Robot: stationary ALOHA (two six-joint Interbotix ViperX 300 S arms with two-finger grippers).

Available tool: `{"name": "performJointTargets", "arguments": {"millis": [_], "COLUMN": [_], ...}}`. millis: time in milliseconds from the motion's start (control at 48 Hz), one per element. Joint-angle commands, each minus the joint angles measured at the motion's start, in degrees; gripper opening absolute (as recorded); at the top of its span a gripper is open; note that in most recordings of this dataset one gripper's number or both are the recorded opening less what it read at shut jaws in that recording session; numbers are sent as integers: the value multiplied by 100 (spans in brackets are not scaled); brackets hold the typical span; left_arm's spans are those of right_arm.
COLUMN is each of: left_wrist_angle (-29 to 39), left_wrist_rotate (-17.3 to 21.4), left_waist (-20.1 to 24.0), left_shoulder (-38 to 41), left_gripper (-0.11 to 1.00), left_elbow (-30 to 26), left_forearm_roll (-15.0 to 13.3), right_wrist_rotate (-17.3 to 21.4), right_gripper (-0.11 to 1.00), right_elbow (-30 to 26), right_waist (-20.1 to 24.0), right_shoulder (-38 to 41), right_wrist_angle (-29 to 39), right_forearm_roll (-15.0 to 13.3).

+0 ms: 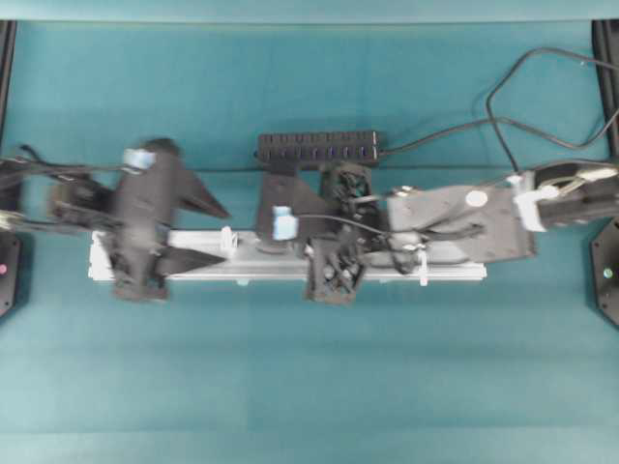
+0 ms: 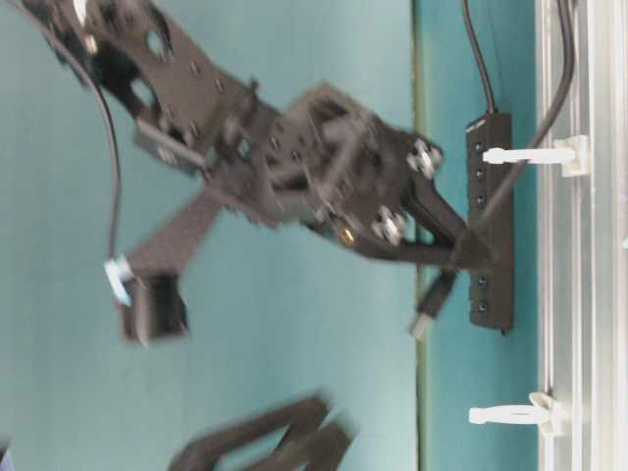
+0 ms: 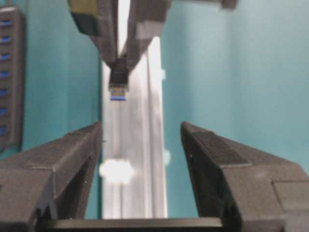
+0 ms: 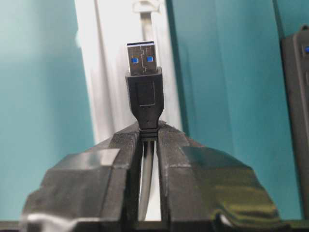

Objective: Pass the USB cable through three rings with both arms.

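The thin black USB cable (image 4: 145,96), ending in a black plug with a metal tip and blue insert, stands clear of the tips of the right black two-finger gripper (image 4: 149,133). The two fingers (image 4: 186,159) are pressed together on the cable just behind the plug's strain relief, so the whole plug projects beyond them. In the left wrist view the same plug (image 3: 118,84) hangs out of the right gripper's closed tips (image 3: 120,58), pointing toward the left gripper and well apart from it.

The left black gripper (image 3: 140,140) has its fingers (image 3: 63,159) spread wide. Nothing lies between them and they touch nothing.

In the overhead view the left gripper (image 1: 215,232) sits over the left end of the long silver aluminium rail (image 1: 455,275); the right gripper (image 1: 273,224) reaches across the rail's middle. A small translucent whitish plastic ring (image 1: 229,239) stands on the rail just right of the left gripper's tips. A second ring (image 1: 423,268) stands toward the rail's right end. The table-level view shows two such rings (image 2: 530,155) (image 2: 510,414) projecting from the rail; the cable (image 2: 535,118) passes by the upper one, though whether it runs through cannot be told.

A black multi-port hub bar (image 1: 317,148) lies on the teal table surface (image 1: 309,387) just beyond the rail.
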Motion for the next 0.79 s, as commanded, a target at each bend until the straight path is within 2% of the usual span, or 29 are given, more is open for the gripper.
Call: {"name": "performJointTargets", "arguments": {"millis": [0, 167, 417, 771], "left_wrist_angle": [-9, 18, 158, 167], "left_wrist_rotate": [-105, -413, -422, -448], "left_waist": [35, 53, 88, 141], "left_shoulder": [-343, -650, -738, -729], "left_gripper": [67, 67, 67, 67], "left_elbow": [123, 369, 431, 483], "left_forearm_roll": [9, 9, 9, 9], "right_wrist_rotate": [-105, -123, -167, -967], "right_gripper": [-9, -9, -9, -9], "right_elbow": [-299, -791, -1485, -1705], "right_waist": [-62, -123, -158, -88], "right_shoulder": [149, 519, 923, 1222], "right_wrist_angle": [237, 677, 1380, 1459], "right_forearm_roll": [18, 62, 229, 861]}}
